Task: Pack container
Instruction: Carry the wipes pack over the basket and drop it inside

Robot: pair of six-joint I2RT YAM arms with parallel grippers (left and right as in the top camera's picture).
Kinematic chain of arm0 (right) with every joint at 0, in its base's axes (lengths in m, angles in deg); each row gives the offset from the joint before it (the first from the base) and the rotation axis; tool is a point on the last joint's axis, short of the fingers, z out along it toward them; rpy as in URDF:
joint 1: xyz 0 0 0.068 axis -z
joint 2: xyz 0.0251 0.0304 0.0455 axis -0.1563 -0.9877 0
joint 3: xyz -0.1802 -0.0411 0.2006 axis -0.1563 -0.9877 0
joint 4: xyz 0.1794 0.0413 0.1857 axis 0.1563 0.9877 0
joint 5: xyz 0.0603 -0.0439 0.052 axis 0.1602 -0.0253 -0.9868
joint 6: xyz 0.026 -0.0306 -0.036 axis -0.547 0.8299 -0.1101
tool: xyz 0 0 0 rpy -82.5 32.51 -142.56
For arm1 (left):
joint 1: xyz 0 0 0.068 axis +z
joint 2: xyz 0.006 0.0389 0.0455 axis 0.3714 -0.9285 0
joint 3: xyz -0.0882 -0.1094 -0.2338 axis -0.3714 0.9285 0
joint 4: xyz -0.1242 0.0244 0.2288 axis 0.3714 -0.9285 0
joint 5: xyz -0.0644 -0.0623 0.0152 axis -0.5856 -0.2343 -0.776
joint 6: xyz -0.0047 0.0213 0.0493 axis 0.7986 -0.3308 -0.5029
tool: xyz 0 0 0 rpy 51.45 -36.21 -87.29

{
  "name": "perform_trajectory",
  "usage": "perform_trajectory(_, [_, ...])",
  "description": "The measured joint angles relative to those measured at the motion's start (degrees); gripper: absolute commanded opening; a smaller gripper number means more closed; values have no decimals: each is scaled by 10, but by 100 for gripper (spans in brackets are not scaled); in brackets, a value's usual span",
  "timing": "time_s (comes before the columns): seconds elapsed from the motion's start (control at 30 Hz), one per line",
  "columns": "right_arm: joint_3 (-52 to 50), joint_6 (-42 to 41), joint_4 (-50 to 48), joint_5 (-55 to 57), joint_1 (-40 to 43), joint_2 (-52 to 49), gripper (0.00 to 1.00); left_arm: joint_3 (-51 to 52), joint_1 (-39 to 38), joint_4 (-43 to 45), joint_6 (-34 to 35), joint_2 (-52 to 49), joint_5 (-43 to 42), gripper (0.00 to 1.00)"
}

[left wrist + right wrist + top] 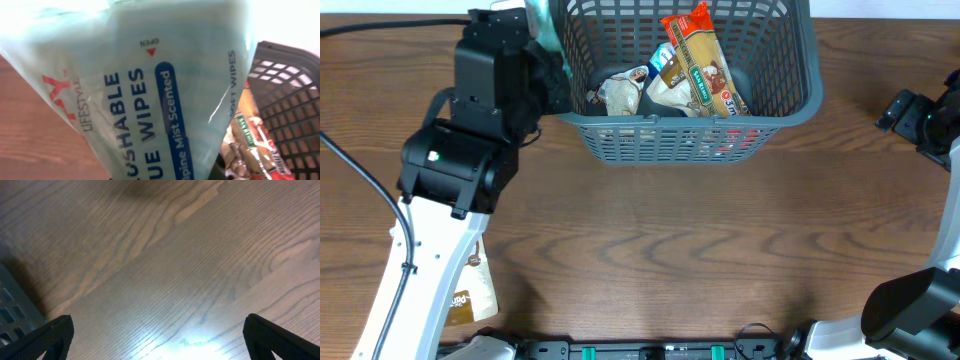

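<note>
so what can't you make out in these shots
Wipes pack brand: left wrist view, cut by the left edge.
Basket far rim: overhead, cut by the top edge.
Brown pouch: overhead, mostly under the left arm.
Pale packets in the basket: overhead, labels too small to read.

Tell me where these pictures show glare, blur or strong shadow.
Left wrist view: the wipes pack sits close and looks soft, and the upper corners are blown out white. Right wrist view: a bright glare patch on the table, a dark shadow at the top. Overhead view: even light, sharp, the container clearly seen.
</note>
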Motion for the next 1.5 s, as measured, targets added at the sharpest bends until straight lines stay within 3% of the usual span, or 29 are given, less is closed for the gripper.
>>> perform_trajectory(0.4, [0,0,0,0,0,0,99,-2,-71,71,-11,-123,-1,6])
perform_trajectory(0.93, [0,0,0,0,0,0,99,-2,-81,43,-15,-214,-9,6])
perform_trajectory(0.97, [0,0,0,0,0,0,99,-2,-80,42,-15,-214,-11,8])
perform_trajectory(1.0, [0,0,0,0,0,0,99,-2,-80,42,-15,-214,-11,23])
perform_trajectory(1.07, [0,0,0,0,0,0,99,-2,-80,42,-19,-214,-12,28])
perform_trajectory(1.17, [0,0,0,0,0,0,99,-3,-80,43,-30,-214,-13,47])
perform_trajectory(1.33, [0,0,0,0,0,0,99,-3,-80,50,-45,-214,-13,54])
perform_trajectory(1.5, [0,0,0,0,0,0,99,-7,-79,53,-59,-214,-13,54])
